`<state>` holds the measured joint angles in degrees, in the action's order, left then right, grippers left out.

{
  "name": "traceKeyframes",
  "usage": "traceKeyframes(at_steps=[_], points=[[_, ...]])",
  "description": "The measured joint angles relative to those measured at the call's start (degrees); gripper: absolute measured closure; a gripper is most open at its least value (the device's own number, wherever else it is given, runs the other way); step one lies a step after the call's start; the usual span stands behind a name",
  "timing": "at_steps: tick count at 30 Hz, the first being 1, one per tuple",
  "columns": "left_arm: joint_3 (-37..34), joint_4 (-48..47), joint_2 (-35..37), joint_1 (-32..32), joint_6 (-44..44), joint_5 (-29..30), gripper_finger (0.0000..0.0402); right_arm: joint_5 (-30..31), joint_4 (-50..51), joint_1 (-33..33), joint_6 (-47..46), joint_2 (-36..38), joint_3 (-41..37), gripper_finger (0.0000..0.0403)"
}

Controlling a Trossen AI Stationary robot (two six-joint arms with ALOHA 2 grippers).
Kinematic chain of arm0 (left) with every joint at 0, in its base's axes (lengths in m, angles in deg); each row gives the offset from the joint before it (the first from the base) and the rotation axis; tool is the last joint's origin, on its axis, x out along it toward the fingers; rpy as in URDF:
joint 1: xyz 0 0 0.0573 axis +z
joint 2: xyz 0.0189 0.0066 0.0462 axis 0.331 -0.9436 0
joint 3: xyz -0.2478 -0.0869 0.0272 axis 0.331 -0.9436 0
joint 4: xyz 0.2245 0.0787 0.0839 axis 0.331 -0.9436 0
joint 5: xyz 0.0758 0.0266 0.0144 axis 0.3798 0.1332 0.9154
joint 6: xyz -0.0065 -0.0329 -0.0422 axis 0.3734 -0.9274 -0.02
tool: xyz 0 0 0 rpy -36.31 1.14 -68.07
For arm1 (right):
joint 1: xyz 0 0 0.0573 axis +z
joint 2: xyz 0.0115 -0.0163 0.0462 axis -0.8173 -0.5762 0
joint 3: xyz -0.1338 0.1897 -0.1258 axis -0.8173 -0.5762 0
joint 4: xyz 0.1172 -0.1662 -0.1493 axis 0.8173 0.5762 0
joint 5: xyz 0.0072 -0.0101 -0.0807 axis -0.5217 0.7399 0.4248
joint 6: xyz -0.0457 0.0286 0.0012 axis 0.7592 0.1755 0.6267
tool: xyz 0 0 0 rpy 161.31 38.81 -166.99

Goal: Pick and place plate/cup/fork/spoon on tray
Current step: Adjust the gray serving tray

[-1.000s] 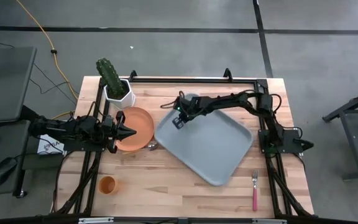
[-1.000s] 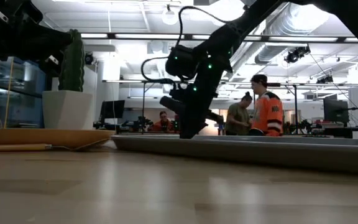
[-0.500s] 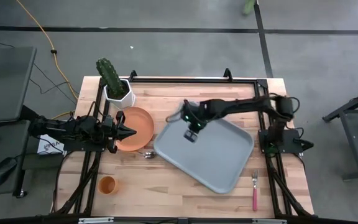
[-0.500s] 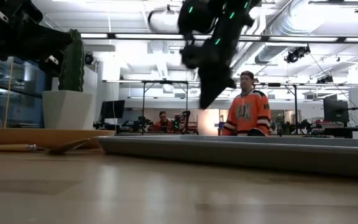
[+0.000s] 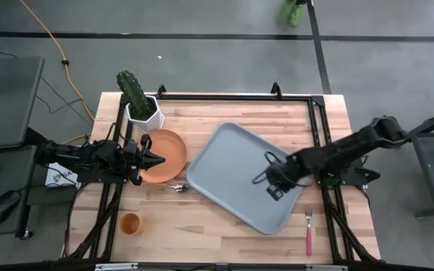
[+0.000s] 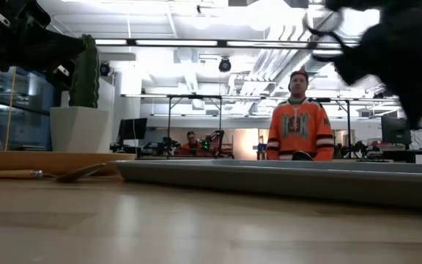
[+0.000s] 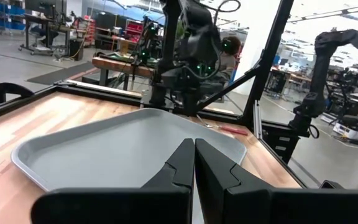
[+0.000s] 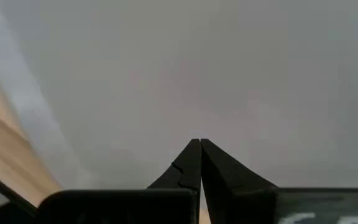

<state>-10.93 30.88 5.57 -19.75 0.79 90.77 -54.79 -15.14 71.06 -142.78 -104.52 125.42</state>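
The grey-blue tray (image 5: 232,162) lies slantwise on the middle of the table. The orange plate (image 5: 168,150) lies at its left, and the spoon (image 5: 176,187) lies on the wood near the plate's near edge. The orange cup (image 5: 129,223) stands near the front left. The pink-handled fork (image 5: 309,232) lies near the front right. My left gripper (image 5: 159,159) is shut and sits over the plate's left part. My right gripper (image 5: 266,181) is shut and hovers over the tray's right part. Its wrist view shows its fingertips (image 8: 196,142) against the tray's grey floor.
A white pot with a cactus (image 5: 138,105) stands at the far left, beside the plate. A black frame (image 5: 232,96) runs along the table's far and right sides. People stand in the room beyond the table (image 6: 299,125).
My right gripper has risen from the tray's far left corner and swung over the tray toward the table's right and near edges, staying shut. Early in that second the tray slid a little toward the near edge. My left gripper has kept still.
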Motion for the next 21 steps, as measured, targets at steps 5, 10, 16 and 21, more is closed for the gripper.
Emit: traceKeyframes(at_steps=[5, 10, 16, 21], points=[[0.00, -0.01, 0.00, 0.00, 0.00, 0.00, 0.0401, 0.02, -4.56, 5.09, -14.50, 4.86, -7.51, 0.0403], [0.00, -0.01, -0.01, 0.01, 0.00, 0.01, 0.0401, 1.18, -10.64, 7.20, -22.20, 5.28, -12.51, 0.0403], [0.00, 0.00, 0.00, -0.01, 0.00, 0.00, 0.0401, 4.12, -11.11, 7.42, -25.37, 5.02, -14.11, 0.0403], [0.00, 0.01, 0.01, 0.01, 0.00, 0.00, 0.0401, 4.58, -5.82, 5.80, -21.65, 3.64, -14.13, 0.0403]])
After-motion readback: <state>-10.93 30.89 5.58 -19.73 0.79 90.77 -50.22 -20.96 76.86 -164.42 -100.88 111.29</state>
